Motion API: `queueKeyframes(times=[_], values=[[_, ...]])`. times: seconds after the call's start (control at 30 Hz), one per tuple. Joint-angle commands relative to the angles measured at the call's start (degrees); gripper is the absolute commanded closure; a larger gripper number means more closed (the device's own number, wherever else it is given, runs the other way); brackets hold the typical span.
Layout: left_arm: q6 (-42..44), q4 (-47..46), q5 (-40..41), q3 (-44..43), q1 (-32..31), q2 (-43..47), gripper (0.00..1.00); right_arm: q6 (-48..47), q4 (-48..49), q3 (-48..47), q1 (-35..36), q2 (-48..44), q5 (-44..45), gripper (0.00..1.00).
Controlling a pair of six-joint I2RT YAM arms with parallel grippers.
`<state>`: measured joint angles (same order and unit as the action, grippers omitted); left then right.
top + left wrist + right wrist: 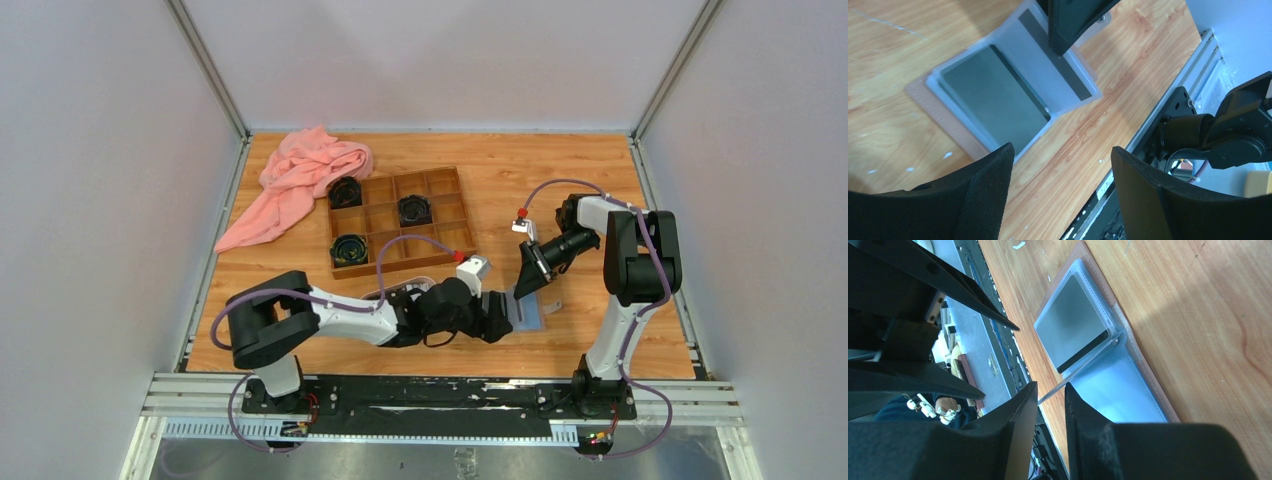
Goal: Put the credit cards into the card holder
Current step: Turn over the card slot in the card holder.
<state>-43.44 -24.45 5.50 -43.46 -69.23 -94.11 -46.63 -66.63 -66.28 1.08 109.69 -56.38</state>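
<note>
The card holder (532, 316) lies open on the wood near the front edge, tan-pink rim (928, 102) outside, pale grey-blue inside (1120, 390). A grey credit card (993, 97) with a dark stripe sits flat in one clear pocket (1073, 322). My right gripper (1050, 390) is part open around a thin clear sleeve page of the holder, which is lifted from the spine (527, 285). My left gripper (1063, 160) hovers just left of the holder (505, 318), open, with only bare wood between its fingers.
A brown wooden compartment box (392, 205) with black coiled items stands behind the left arm. A pink cloth (300, 175) lies at the back left. The metal front rail (440, 395) runs close to the holder's near side.
</note>
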Motion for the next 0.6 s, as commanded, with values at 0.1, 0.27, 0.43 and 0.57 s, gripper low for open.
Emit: queueKeyframes(times=[0.1,0.27,0.43,0.57], values=[[-2.9,-4.4,-3.75,-5.55,0.17,-7.77,0.18,-0.57,-0.47,-0.25,0.52,0.89,-1.48,0.68],[-3.65,-4.47,-3.51,-6.41,0.67,-8.69,0.14,-0.57,-0.56,-0.34,1.56,1.15,-1.99,0.65],[-4.31,-4.8,-2.84,-5.56,0.98,-8.26,0.12,-1.46,-1.98,-1.01,2.75,2.13,-3.79,0.63],[-5.49,-5.06,-2.45,-4.93,1.75,-8.73,0.12,-2.15,-2.89,-1.39,3.35,2.62,-4.49,0.62]])
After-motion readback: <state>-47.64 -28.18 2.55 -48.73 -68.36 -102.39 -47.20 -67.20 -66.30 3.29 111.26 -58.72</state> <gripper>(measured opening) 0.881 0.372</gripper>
